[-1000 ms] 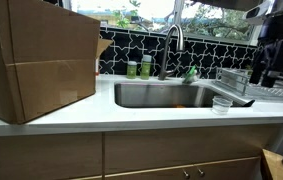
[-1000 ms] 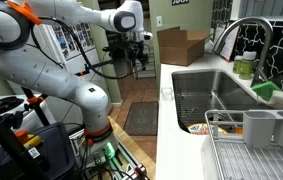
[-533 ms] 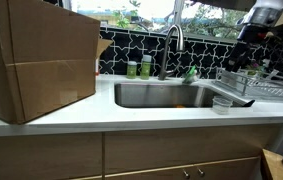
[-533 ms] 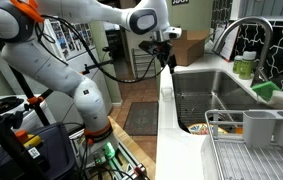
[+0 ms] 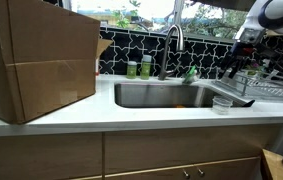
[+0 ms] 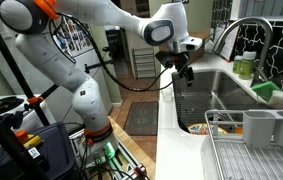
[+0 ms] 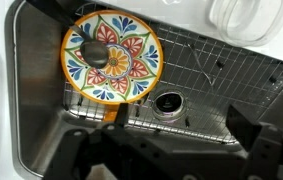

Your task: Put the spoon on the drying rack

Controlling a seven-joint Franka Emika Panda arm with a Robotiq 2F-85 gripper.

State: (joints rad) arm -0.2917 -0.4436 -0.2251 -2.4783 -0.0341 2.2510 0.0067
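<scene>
Pincer (image 7: 176, 160) is seen wide open, empty, above the sink (image 7: 36, 110). The spoon (image 7: 94, 52), apparently on the plate (image 7: 133, 62) inside the sink, should be straddled squarely before the drying rack (image 5: 266, 88) beside the sink is approached.

1. No text, brand, number or sign is legible in any view
2. Green bottles (image 5: 138, 69) behind the sink, centre of the frame in an exterior view: labels too small and blurred to read
</scene>
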